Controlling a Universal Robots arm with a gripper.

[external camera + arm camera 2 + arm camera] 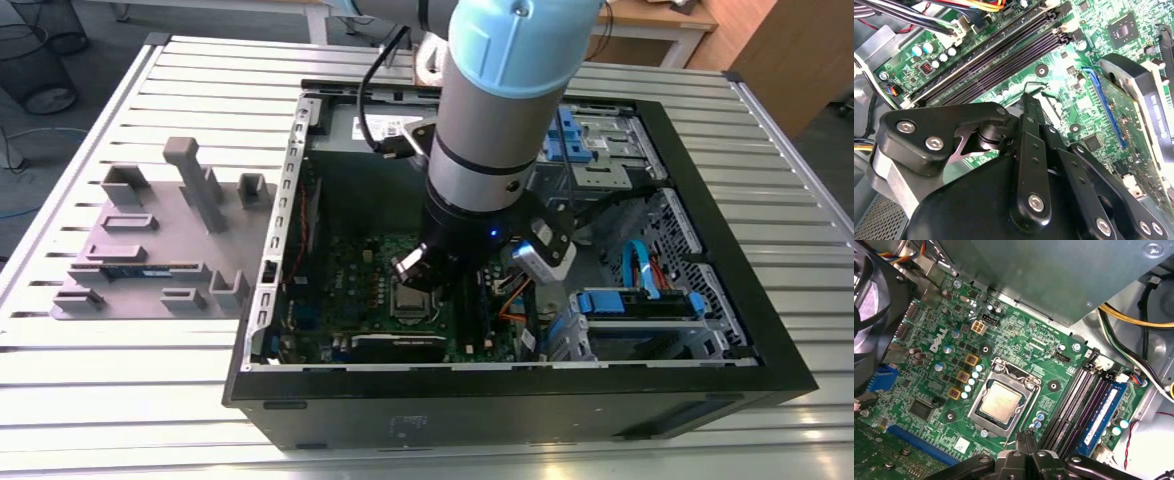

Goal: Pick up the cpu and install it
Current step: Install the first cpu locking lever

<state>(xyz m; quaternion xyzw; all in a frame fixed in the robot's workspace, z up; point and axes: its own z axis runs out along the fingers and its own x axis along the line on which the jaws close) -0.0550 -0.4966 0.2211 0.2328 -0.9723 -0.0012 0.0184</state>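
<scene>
The cpu, a small square chip with a silvery top, lies flat inside the metal-framed socket of the green board in the first wrist view. My gripper hovers just off the socket's corner, on the side towards the memory slots. Its thin black fingertips are pressed together with nothing between them. In the second wrist view the gripper stands over the board beside the long dark slots. In the exterior view my arm reaches down into the open computer case.
A blue memory stick sits in the outermost slot. Yellow and black cables run along the case wall nearby. A card with a round cooler stands beside the board. A grey parts fixture lies outside the case at the exterior view's left.
</scene>
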